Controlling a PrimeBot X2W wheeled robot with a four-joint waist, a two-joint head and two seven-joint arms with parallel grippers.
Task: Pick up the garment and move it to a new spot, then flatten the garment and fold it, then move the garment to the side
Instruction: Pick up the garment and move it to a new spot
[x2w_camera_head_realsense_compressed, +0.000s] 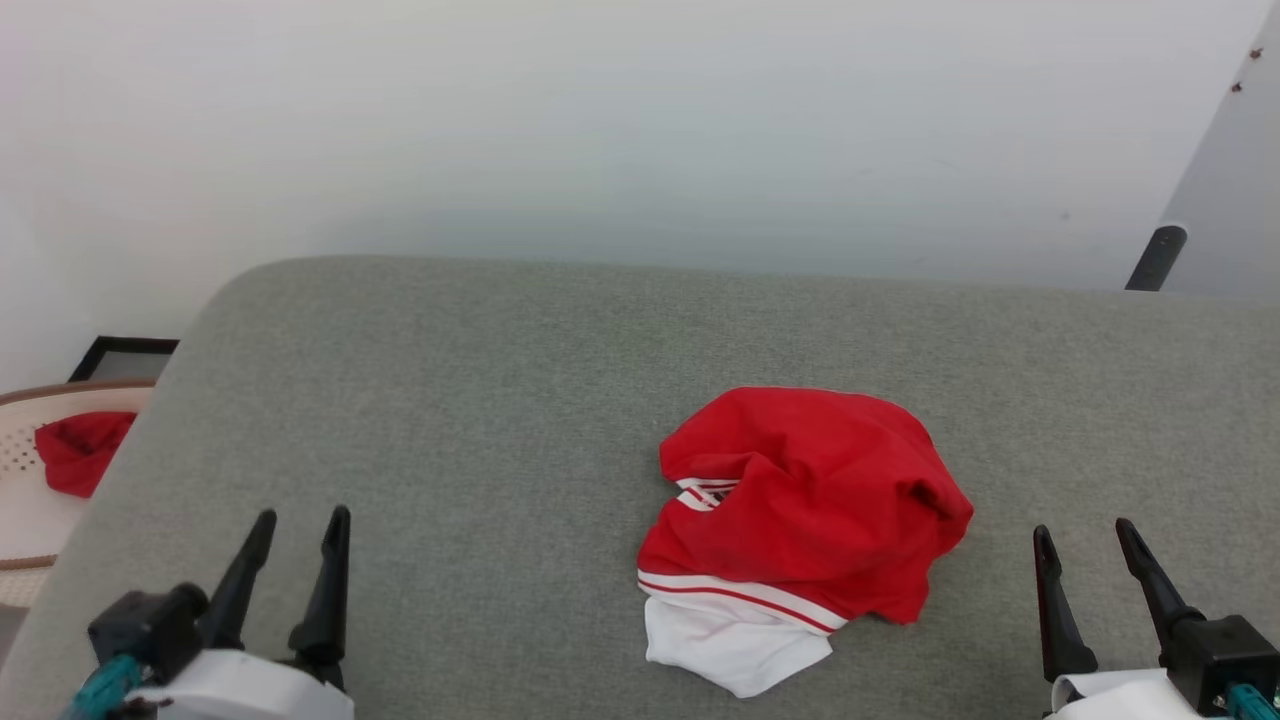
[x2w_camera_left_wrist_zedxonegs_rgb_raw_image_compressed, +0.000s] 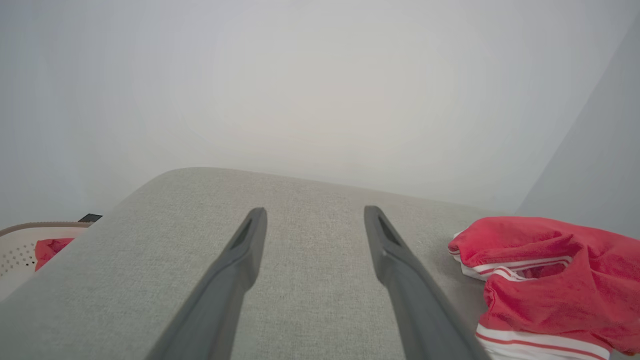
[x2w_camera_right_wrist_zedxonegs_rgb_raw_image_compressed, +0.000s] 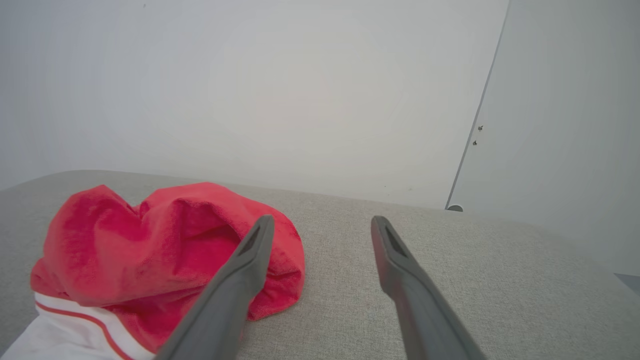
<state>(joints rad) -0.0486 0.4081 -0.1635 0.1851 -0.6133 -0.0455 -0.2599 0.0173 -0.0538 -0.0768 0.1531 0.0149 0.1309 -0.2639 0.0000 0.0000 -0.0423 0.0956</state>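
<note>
Found garment (x2w_camera_head_realsense_compressed: 800, 500) bunched up on grey cushion (x2w_camera_head_realsense_compressed: 450, 400), right of centre, near right gripper (x2w_camera_head_realsense_compressed: 1081, 527), well apart from left gripper (x2w_camera_head_realsense_compressed: 302, 513). Reading fingers (x2w_camera_head_realsense_compressed: 325, 580) on both as spread wide, gripping nothing, sitting at near edge.

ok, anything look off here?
The garment lies crumpled in a heap right of centre on the grey surface, white sleeve poking out at the near edge. Nothing looks torn or spilled.
</note>
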